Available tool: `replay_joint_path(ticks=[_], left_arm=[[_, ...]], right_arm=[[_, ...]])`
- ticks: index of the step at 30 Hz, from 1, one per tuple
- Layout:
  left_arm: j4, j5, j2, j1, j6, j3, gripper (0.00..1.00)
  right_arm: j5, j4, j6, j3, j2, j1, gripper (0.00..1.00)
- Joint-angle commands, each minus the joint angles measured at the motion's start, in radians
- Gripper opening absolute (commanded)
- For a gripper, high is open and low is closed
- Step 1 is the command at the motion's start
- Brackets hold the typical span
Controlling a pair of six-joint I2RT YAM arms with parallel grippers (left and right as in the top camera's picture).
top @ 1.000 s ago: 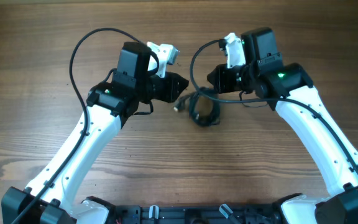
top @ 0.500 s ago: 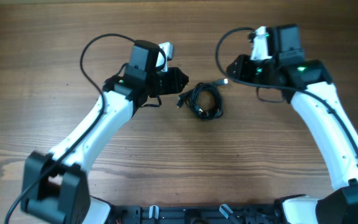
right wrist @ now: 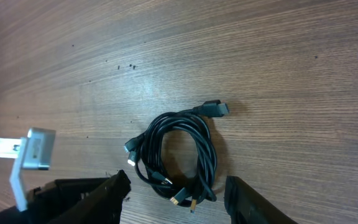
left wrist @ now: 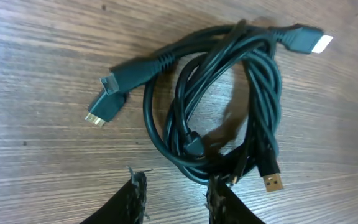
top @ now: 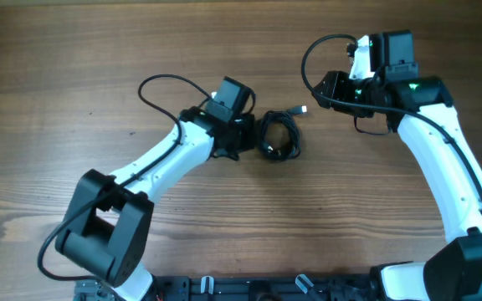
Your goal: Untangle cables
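Black cables are lying in one coiled bundle around the middle of the wooden table, with plugs poking out of the loops. I am watching the left arm stretching low across the table from the near edge, its left gripper pointing at the bundle's left side. In its wrist view the two fingers are standing a little apart with only bare wood between them, tips just short of the nearest loop, gripping nothing. The right arm is rising along the right side and bending in over the far right part of the table, well apart from the bundle. The right gripper is hovering with its fingers spread wide and empty.

From overhead the left wrist's body is covering its fingertips, so I cannot tell there whether they are touching the cords. Both wrist views are cutting the fingers off at the lower edge. Strands are overlapping so tightly that I cannot count the cables. A silver-tipped plug and a gold-tipped plug are showing clearly.
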Motion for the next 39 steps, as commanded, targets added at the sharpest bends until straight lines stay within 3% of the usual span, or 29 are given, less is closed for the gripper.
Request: replay_joint_path(ticks=[1,16,18,20,27,33,39], left_arm=[[0.014,-0.051,0.069,-0.012,-0.076,0.013,0.37],[0.232,-0.052,0.233,-0.041,-0.076,0.013,0.39],[0.26,-0.052,0.245,-0.044,-0.076,0.013,0.29],[0.265,-0.055,0.246,-0.044,-0.076,0.013,0.04],[0.282,-0.049,0.143,-0.03,-0.056,0.013,0.04],[0.232,0.046,-0.029,0.018,0.042,0.013,0.04],[0.206,0.3,-0.067,0.114,0.042,0.013,0.04]], right_arm=[[0.02,-0.001,-0.018,0.011,0.014,0.002,0.54],[0.02,-0.011,-0.036,0.011,0.014,0.002,0.59],[0.02,-0.012,-0.038,0.011,0.014,0.002,0.59],[0.016,-0.014,-0.064,0.011,0.014,0.002,0.59],[-0.173,0.035,-0.422,0.011,0.014,0.01,0.54],[-0.172,0.106,-0.439,0.011,0.016,0.056,0.48],[-0.172,0.125,-0.482,0.011,0.026,0.107,0.47]])
